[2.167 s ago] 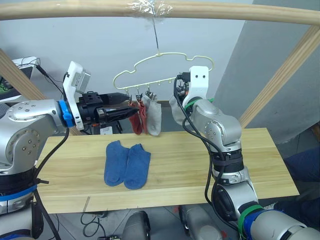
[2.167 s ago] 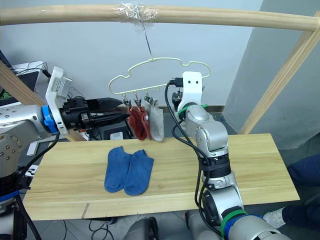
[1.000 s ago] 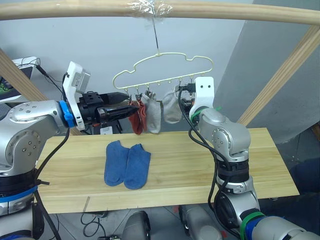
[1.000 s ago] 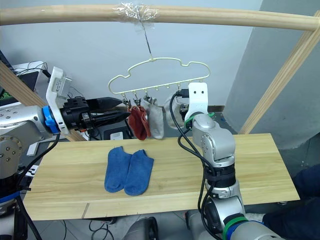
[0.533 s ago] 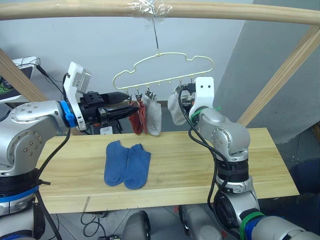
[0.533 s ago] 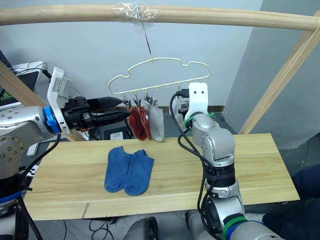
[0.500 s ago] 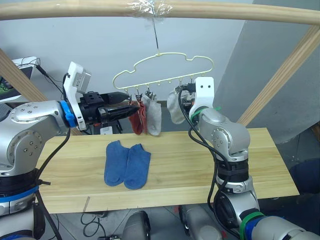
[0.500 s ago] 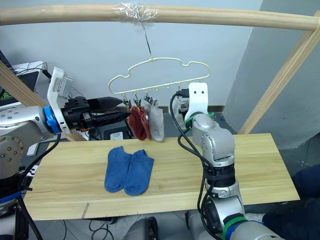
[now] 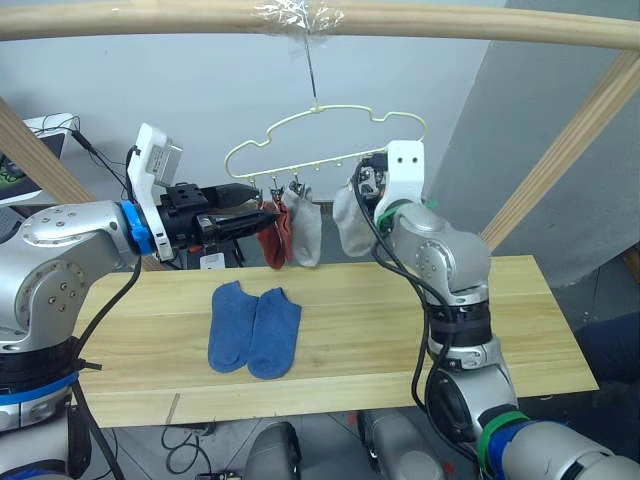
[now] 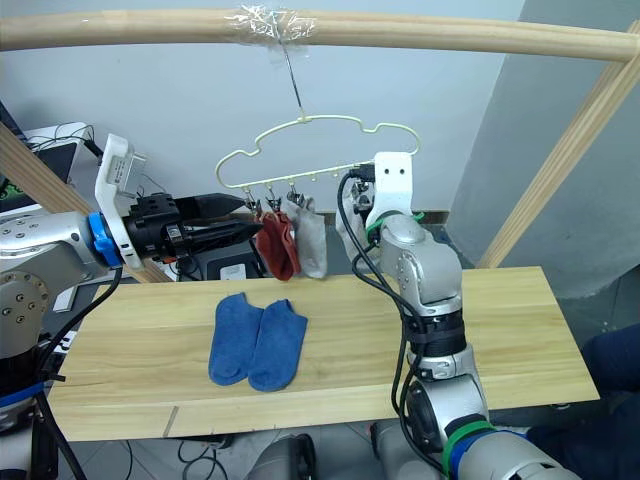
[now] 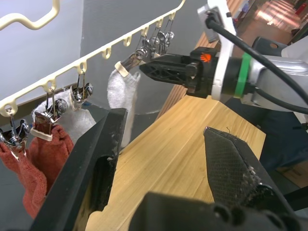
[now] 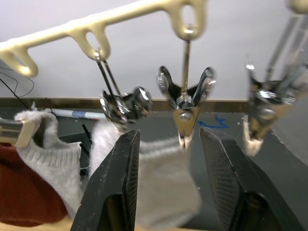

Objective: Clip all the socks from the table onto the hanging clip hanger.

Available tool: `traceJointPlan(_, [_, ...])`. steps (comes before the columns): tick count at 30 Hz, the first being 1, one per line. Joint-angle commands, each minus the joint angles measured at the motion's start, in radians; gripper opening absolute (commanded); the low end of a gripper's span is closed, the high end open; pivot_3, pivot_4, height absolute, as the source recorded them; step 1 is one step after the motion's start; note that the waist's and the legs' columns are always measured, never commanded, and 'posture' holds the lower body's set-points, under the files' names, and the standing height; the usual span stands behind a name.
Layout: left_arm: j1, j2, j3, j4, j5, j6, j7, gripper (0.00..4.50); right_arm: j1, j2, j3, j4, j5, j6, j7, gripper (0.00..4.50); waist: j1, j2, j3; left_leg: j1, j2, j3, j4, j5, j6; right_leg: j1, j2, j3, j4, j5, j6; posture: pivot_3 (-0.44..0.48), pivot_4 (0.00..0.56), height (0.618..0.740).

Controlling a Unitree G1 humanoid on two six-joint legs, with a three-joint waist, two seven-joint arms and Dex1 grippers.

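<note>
Two blue socks (image 9: 254, 330) lie flat side by side on the desk (image 9: 520, 320), toes toward the near edge, below and in front of the left jaws (image 9: 268, 215). Those jaws are spread and empty, pointing at the left end of the hanger (image 9: 320, 140), just beside the rust red socks (image 9: 271, 238) that hang there bunched together, so the pair reads almost as one lump. Next along hangs a light grey sock (image 9: 307, 232) from its own clip. Farther right, a second grey sock (image 9: 352, 222) dangles from a clip right at the right jaws (image 11: 144, 65); in the right wrist view this sock (image 12: 163, 183) is blurred, and its cuff sits at a metal clip (image 12: 124, 107) above the spread fingers (image 12: 120, 192), which grip nothing. The right arm's white wrist block covers the hanger's right end in the head views. The hanger's thin hook goes up to a taped spot on the wooden pole (image 9: 500, 22).
</note>
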Motion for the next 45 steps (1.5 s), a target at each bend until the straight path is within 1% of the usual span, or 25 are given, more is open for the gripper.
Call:
traceJointPlan(1, [0.000, 0.009, 0.032, -0.042, -0.013, -0.008, 0.013, 2.92, -0.044, -0.006, -0.013, 0.030, -0.006, -0.070, 0.009, 2.02, 0.001, 0.000, 0.000, 0.000, 0.000, 0.000, 0.000, 0.000, 0.000, 0.000, 0.000, 0.000, 0.000, 0.000, 0.000, -0.190, 0.195, 0.740])
traceJointPlan(7, [0.011, 0.013, 0.042, -0.052, -0.018, -0.003, 0.023, 2.92, -0.062, -0.007, -0.018, 0.085, -0.011, -0.117, 0.006, 2.02, 0.001, 0.000, 0.000, 0.000, 0.000, 0.000, 0.000, 0.000, 0.000, 0.000, 0.000, 0.000, 0.001, 0.000, 0.000, -0.182, 0.194, 0.740])
traceJointPlan(15, [0.016, 0.011, 0.043, -0.054, -0.019, -0.005, 0.031, 2.92, -0.067, -0.020, -0.027, 0.116, -0.024, -0.139, 0.004, 2.02, 0.001, 0.000, 0.000, 0.000, 0.000, 0.000, 0.000, 0.000, 0.000, 0.000, 0.000, 0.000, 0.001, 0.000, 0.000, -0.187, 0.196, 0.740])
traceJointPlan(26, [0.028, 0.007, 0.048, -0.062, -0.024, -0.004, 0.046, 2.92, -0.128, -0.042, -0.044, 0.212, -0.032, -0.203, 0.014, 2.02, 0.001, 0.000, 0.000, 0.000, 0.000, 0.000, 0.000, 0.000, 0.000, 0.000, 0.000, 0.000, 0.001, 0.000, 0.000, -0.178, 0.198, 0.740])
traceJointPlan(45, [0.046, 0.006, 0.052, -0.074, -0.034, -0.008, 0.074, 2.92, -0.181, -0.016, -0.051, 0.268, -0.015, -0.232, 0.023, 2.02, 0.001, 0.000, 0.000, 0.000, 0.000, 0.000, 0.001, 0.000, 0.000, 0.000, 0.000, 0.000, 0.002, 0.000, 0.000, -0.166, 0.197, 0.740])
